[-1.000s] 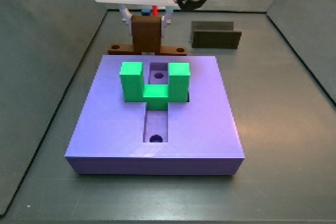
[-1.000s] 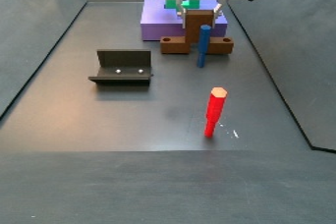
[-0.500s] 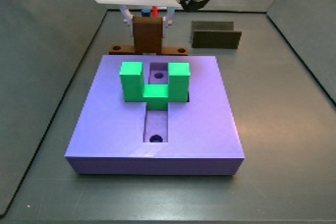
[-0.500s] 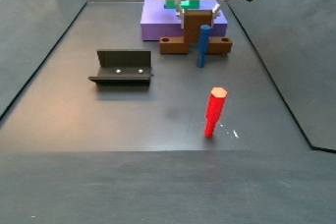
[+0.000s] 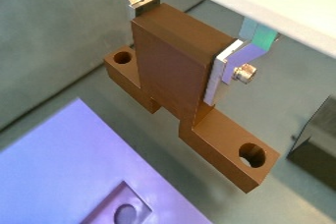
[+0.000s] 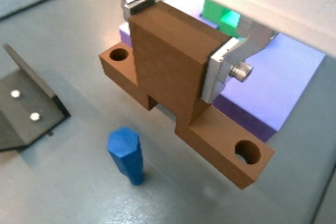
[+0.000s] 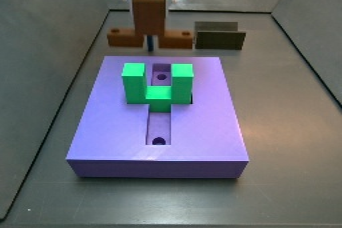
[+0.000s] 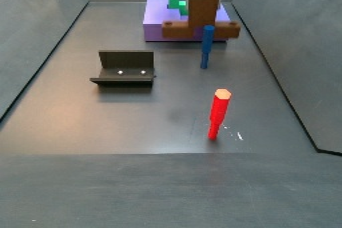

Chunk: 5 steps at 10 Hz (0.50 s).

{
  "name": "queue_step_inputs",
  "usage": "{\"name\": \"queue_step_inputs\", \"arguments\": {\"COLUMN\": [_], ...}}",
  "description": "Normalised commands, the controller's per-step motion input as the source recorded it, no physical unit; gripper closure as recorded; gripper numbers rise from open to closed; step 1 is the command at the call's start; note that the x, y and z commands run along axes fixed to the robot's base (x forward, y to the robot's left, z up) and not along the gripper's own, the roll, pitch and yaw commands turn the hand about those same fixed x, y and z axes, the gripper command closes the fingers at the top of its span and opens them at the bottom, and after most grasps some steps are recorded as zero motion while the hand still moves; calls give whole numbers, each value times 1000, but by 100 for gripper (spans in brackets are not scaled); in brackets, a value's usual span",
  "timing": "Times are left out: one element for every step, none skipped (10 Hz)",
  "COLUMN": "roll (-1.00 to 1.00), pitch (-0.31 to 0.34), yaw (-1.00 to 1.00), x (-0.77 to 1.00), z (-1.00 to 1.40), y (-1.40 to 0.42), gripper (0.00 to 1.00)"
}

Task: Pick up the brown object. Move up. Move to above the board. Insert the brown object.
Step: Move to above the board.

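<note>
Brown object [image 5: 184, 81]: upright block clamped between silver fingers [image 5: 239, 56], lifted clear of the floor just behind the board [image 7: 201, 112].
Gripper [image 6: 178, 27]: closed on the block.
Advice: rise straight and level before crossing toward the board's slot [image 7: 159, 122].

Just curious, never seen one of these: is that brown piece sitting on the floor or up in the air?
In the air. The gripper clamps the brown piece, whose base hangs clear of the floor in a side view.

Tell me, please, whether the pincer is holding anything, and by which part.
The pincer holds the brown object by its upright thicker block, one finger on each side.
</note>
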Motion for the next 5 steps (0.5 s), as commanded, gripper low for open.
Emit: {"name": "queue_step_inputs", "arguments": {"roll": [0, 1, -14, -33, -40], "pitch": [0, 14, 28, 17, 60], "yaw": [0, -4, -2, -5, -5], "x": [0, 4, -47, 1, 74], "z": [1400, 1400, 1400, 1400, 1400], "y": [0, 0, -1, -8, -5], "gripper": [100, 100, 100, 100, 100]}}
